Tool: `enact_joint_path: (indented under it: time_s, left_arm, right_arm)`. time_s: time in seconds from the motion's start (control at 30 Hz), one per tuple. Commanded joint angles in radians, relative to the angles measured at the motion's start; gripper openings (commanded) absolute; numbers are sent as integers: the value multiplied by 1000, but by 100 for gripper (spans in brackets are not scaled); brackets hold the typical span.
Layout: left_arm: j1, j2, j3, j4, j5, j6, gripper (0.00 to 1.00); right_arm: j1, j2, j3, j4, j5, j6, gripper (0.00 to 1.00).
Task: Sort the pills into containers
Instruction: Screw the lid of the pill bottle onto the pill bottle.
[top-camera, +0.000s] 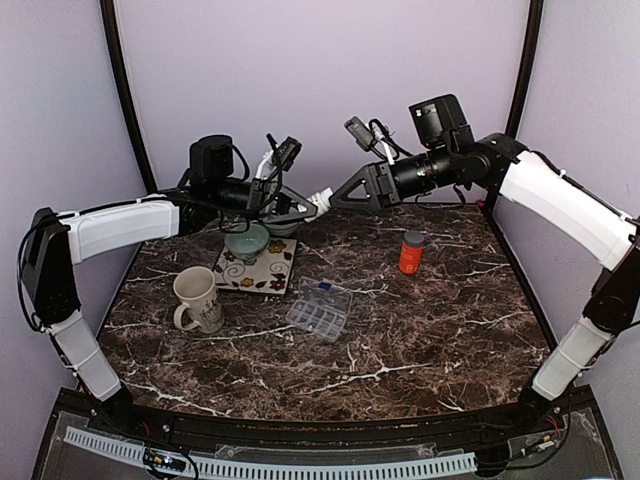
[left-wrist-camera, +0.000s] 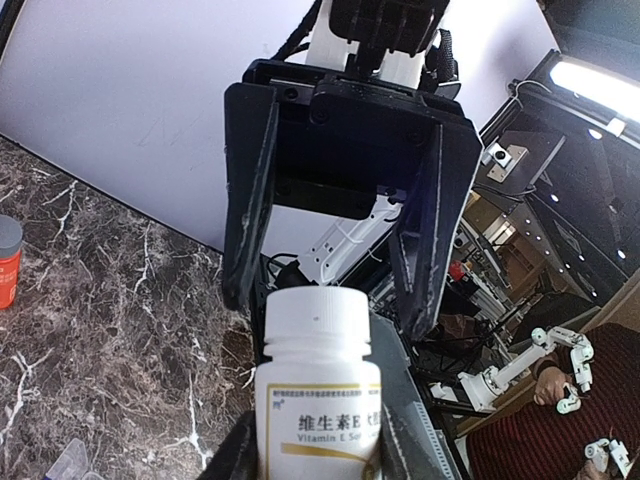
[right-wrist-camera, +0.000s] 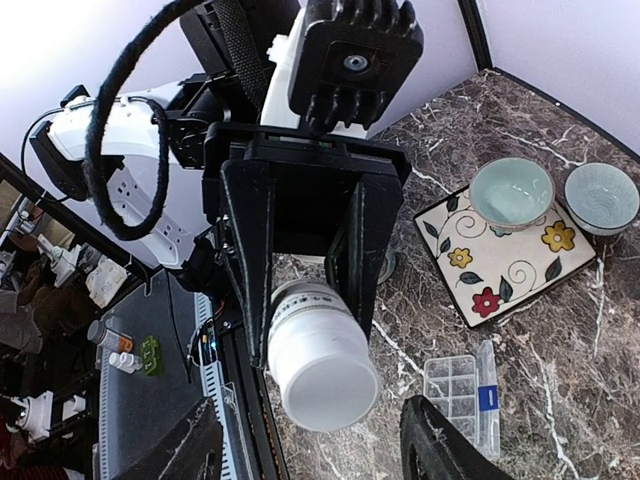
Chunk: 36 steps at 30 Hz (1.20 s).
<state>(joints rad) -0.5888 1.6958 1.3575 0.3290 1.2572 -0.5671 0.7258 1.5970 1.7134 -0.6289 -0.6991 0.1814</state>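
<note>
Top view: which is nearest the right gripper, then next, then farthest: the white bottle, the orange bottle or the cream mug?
1. White plastic pill bottle, just before the right gripper.
2. Orange plastic bottle, down on the right.
3. Cream ceramic mug, far left.

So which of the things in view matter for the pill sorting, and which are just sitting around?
Job in hand:
- white pill bottle, held in the left gripper
- right gripper, open at the bottle's cap
- clear organiser box

Lying about:
- cream mug
- floral tile with a green bowl on it
- second green bowl
- orange bottle, untouched
</note>
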Motion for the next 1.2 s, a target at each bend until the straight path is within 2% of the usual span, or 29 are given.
enact_joint_path:
  time_s: [0.0,0.23,0.6,1.03,1.1,1.17]
  left_arm:
    - [0,0,37,29,39,-9,0]
    - [1,17,54,7,55,2,0]
    - [3,35,70,-39,66,38,0]
    - [6,44,81,-35,73,35,0]
    - [6,45,81,-36,75,35,0]
    - [7,45,79,-35,77,33,0]
  right_arm:
    - [4,36,39,35,-26,9,60]
    - [4,60,62,41,-31,11,58]
    - [4,77,77,41,-53,15,50]
    - [3,86,78,44,-82,23,26]
    - [2,84,75,48,-92,28,27]
    - [1,79,70,55,-98,33,32]
